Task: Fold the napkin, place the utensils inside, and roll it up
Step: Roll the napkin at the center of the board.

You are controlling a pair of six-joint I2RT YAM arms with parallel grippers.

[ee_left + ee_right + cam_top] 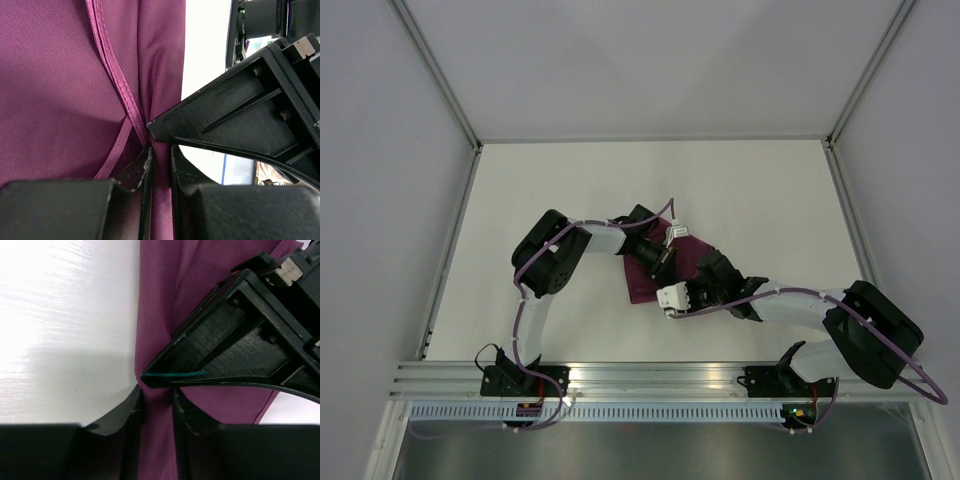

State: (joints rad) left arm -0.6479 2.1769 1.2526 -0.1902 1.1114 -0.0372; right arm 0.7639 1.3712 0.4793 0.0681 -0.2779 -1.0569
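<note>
Pinching the napkin (60,90) on the table (750,190), we clench our left gripper (159,160) and right gripper (157,400) on its folds, tips nearly meeting.

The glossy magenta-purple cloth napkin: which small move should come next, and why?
Probably open the left claw slightly: it and the right claw both pinch the same bunched fold of the napkin, tips nearly touching, so one should let go before pulling.

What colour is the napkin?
The napkin is plain magenta-purple, best seen in the left wrist view.
</note>
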